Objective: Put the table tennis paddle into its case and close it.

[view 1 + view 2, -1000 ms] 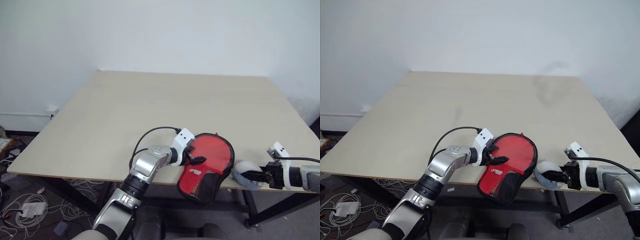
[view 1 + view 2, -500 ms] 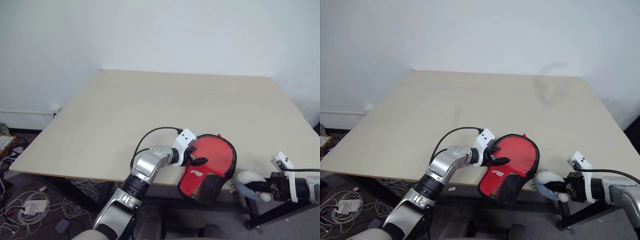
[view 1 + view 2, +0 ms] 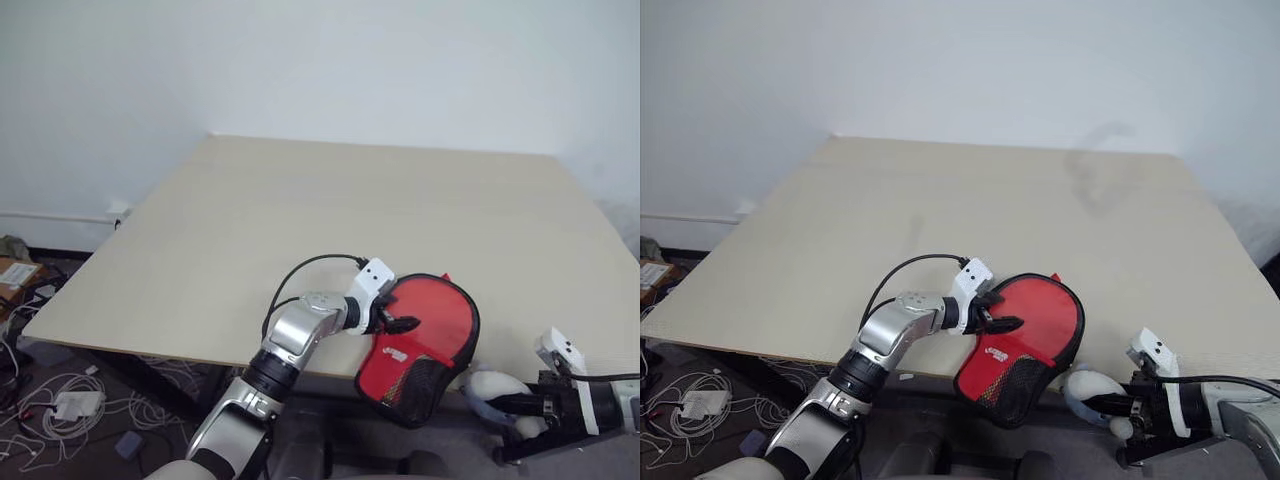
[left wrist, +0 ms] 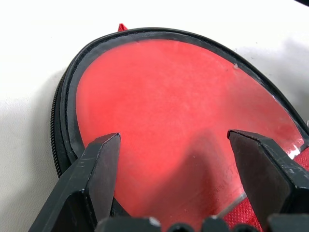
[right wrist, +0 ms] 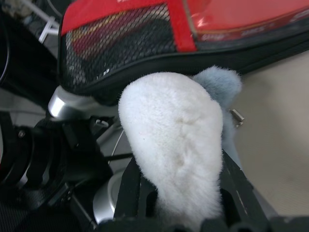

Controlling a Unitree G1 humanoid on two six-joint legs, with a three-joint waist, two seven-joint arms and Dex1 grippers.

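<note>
The case (image 3: 425, 325), red with a black rim, a clear window and black mesh, lies shut at the table's front edge, its narrow mesh end hanging over the edge. My left gripper (image 3: 395, 310) is open at the case's left rim, its fingers (image 4: 96, 169) spread over the window (image 4: 164, 116). The paddle is not plainly visible; a pale and red striped shape shows behind the mesh (image 5: 111, 41). My right gripper (image 3: 520, 405) sits just in front of the table's edge, right of the case, shut on a small fluffy white and pale blue object (image 5: 174, 145).
The wide beige table (image 3: 350, 220) stretches back to a white wall. Cables and small boxes (image 3: 60, 400) litter the floor at the left. A black table frame part (image 3: 540, 445) stands under the right front corner, close to my right gripper.
My right gripper has drawn the fluffy object back off the table's front edge. The left gripper and the case have kept their place. The camera has shifted slightly.
</note>
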